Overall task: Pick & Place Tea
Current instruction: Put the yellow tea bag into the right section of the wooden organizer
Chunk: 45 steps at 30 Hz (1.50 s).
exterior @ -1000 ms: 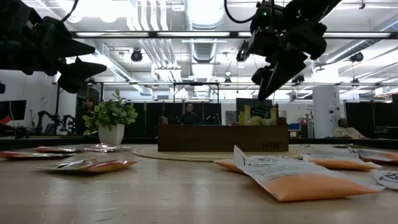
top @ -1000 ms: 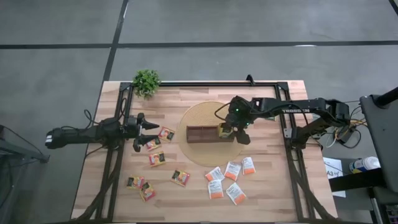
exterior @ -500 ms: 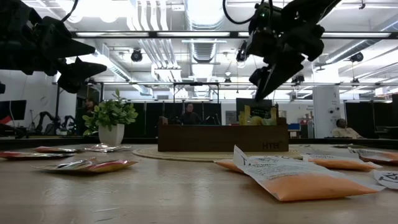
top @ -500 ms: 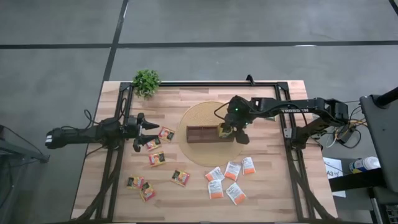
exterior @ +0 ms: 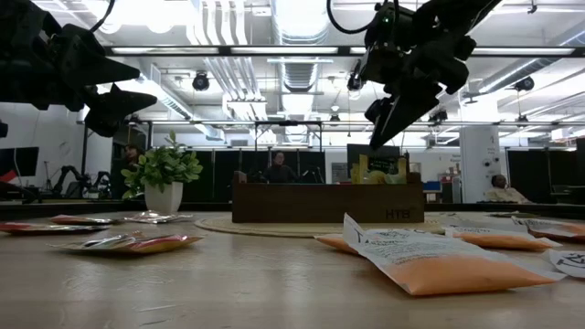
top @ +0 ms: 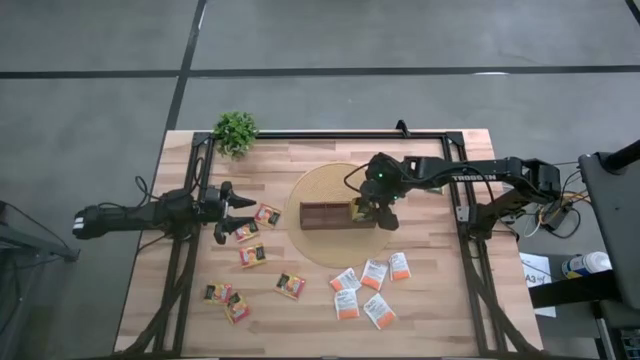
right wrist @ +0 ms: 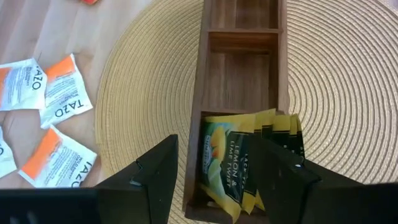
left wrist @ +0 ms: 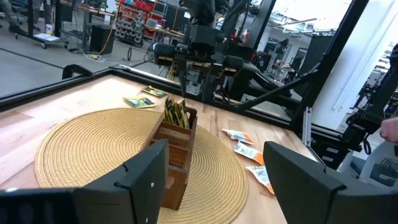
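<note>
Sachets point(right wrist: 239, 162) now in box point(right wrist: 241, 74) end slot; my right fingers point(right wrist: 214, 171) apart, lifted; remaining green-yellow ones next.

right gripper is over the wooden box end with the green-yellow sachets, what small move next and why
Probably lift the right gripper straight up. Its fingers look open and empty above the long dark-brown divided wooden box, and the dark green-yellow tea sachets already stand in the end compartment. More green-yellow sachets lie on the table nearby, a likely next pick. The left gripper waits above the yellow-red-black sachets.
</note>
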Each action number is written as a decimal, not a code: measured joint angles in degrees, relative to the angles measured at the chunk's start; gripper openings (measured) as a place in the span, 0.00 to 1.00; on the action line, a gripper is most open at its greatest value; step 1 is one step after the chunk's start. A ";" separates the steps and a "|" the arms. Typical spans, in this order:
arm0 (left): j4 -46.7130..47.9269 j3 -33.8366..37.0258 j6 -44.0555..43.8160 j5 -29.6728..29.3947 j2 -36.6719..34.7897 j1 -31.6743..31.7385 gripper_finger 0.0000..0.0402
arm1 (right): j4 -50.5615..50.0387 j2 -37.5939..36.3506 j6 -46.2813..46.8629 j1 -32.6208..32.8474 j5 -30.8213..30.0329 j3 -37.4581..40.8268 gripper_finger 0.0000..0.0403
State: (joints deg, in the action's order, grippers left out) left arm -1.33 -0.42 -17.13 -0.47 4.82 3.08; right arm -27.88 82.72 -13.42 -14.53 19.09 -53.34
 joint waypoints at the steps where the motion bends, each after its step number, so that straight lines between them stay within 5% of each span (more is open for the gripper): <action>1: -0.01 -0.01 0.00 0.00 0.00 0.00 0.64 | 0.00 0.00 -0.10 -0.02 -0.02 0.01 0.47; 21: -0.01 0.00 0.00 0.00 0.04 0.00 0.64 | -0.13 4.44 0.85 0.00 3.73 0.57 0.47; 34: -0.03 0.01 0.00 0.00 0.04 -0.01 0.64 | 0.00 0.30 3.07 -1.08 3.44 -4.12 0.47; 45: -0.03 0.00 -0.01 0.00 0.07 0.01 0.64 | -5.06 -3.91 25.44 -20.24 -1.31 -4.09 0.47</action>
State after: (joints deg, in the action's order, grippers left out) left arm -1.37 -0.42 -17.13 -0.47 4.89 3.09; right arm -32.94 78.81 12.02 -34.77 17.78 -57.43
